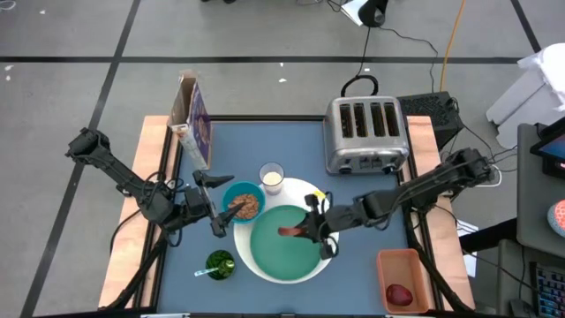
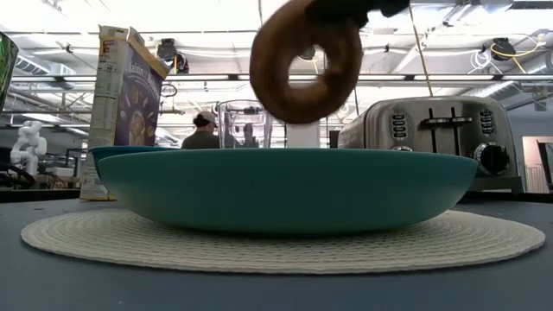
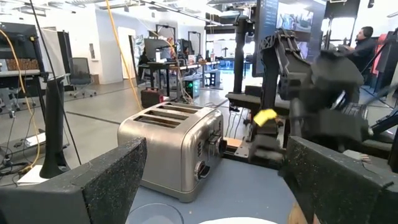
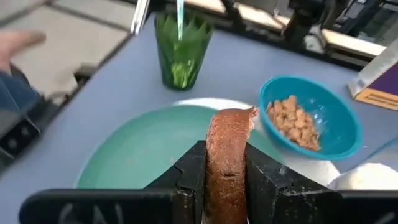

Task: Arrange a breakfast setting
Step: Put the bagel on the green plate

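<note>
My right gripper (image 1: 309,230) is shut on a brown bagel (image 1: 291,231) over the teal plate (image 1: 281,247). The plate rests on a white round woven mat (image 2: 484,238). My left gripper (image 1: 212,205) is open and empty just left of the small teal bowl (image 1: 243,203), which holds cereal. The glass of milk (image 1: 271,177) stands behind the bowl. The purple cereal box (image 1: 196,124) stands upright at the far left. The red apple (image 1: 399,293) lies in an orange bin. My right gripper pinches the bagel's upper rim (image 4: 227,163) between its two fingers (image 4: 191,177), one on each flat face. The fingers come from the table's right, slanting down. The bagel (image 2: 307,65) hangs upright below them, clear of the teal plate (image 2: 285,186).
A steel toaster (image 1: 366,134) stands at the far right. A green cup (image 1: 219,263) with a light-blue utensil in it stands near the front, left of the plate. The orange bin (image 1: 415,265) sits at the front right corner. A person (image 2: 206,130) is in the room behind.
</note>
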Motion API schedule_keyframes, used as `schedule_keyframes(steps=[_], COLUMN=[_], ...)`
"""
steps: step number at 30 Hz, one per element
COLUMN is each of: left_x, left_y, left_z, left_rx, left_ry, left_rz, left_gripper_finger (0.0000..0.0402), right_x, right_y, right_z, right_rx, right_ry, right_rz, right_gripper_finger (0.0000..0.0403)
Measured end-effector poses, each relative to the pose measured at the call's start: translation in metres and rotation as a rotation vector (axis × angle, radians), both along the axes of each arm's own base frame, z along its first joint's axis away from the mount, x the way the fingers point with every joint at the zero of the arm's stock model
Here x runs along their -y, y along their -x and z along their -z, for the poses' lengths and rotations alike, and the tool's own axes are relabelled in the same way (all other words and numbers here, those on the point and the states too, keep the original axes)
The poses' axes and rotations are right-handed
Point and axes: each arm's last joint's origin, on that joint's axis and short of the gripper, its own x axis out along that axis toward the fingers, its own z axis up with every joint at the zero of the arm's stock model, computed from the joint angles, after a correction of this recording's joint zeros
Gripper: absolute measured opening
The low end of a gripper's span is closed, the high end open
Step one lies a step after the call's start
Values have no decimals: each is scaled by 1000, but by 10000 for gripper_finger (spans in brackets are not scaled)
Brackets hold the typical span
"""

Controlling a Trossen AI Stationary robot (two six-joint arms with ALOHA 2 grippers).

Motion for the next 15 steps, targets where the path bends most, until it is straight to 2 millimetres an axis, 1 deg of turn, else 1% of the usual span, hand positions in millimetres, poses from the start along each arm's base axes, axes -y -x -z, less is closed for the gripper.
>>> schedule_keyframes(steps=[6, 15], left_x=[0, 0], left_y=[0, 0], left_z=[0, 0], left_rx=[-1, -3], left_ry=[0, -3], left_rz=[0, 0], left_gripper_finger=[392, 392], right_x=[-10, -13], right_y=[-5, -14], right_z=[20, 46], right_rx=[-42, -117], right_ry=[95, 121], right_rz=[-71, -72], right_gripper_finger=[73, 73])
